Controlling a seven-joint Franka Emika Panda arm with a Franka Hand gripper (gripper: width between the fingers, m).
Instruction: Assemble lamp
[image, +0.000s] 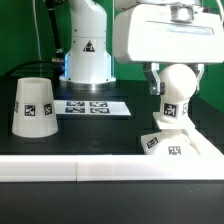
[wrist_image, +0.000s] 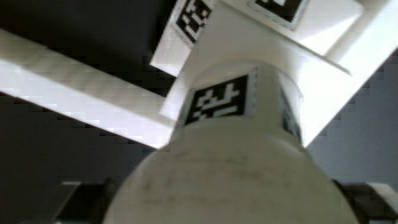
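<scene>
My gripper (image: 173, 88) is shut on the ball-shaped bulb (image: 176, 92), holding it upright with its neck down over the low pyramid-like base (image: 178, 143) at the exterior view's right. In the wrist view the bulb (wrist_image: 222, 170) fills the middle, its tagged neck pointing at the base (wrist_image: 267, 30), with dark fingers (wrist_image: 86, 200) at either side of it. I cannot tell whether the neck touches the base. The tapered shade (image: 33, 106) stands apart on the black table at the exterior view's left.
The marker board (image: 92, 106) lies flat in the middle of the table. The robot's white pedestal (image: 87, 55) stands behind it. A long white rail (image: 100, 170) runs along the table's front edge and also crosses the wrist view (wrist_image: 71, 80).
</scene>
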